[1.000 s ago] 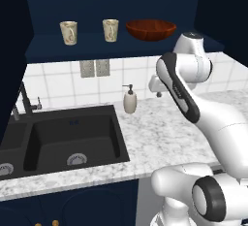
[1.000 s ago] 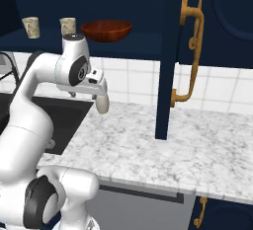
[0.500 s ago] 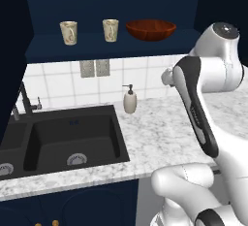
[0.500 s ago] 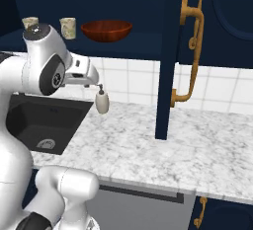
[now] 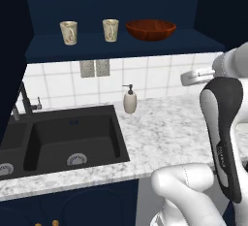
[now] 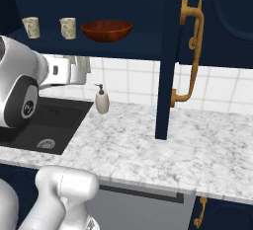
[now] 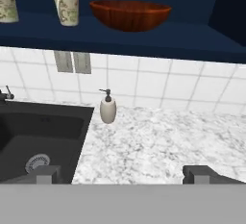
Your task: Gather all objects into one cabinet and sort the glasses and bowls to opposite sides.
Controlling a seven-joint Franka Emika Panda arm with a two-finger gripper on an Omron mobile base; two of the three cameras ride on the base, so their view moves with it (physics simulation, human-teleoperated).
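Here, the end effector (image 7: 123, 174) hangs empty, fingers apart, over the table (image 7: 158, 146); two light, rigid cups (image 5: 69, 32) and a glossy, probably slippery bowl (image 5: 150, 29) sit on the cabinet (image 6: 148, 44) shelf, best gripped by their rims.

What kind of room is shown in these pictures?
Most likely a kitchen. A black sink is set in a marble counter, a soap dispenser stands by tiled wall, and cups and a bowl sit in a cabinet.
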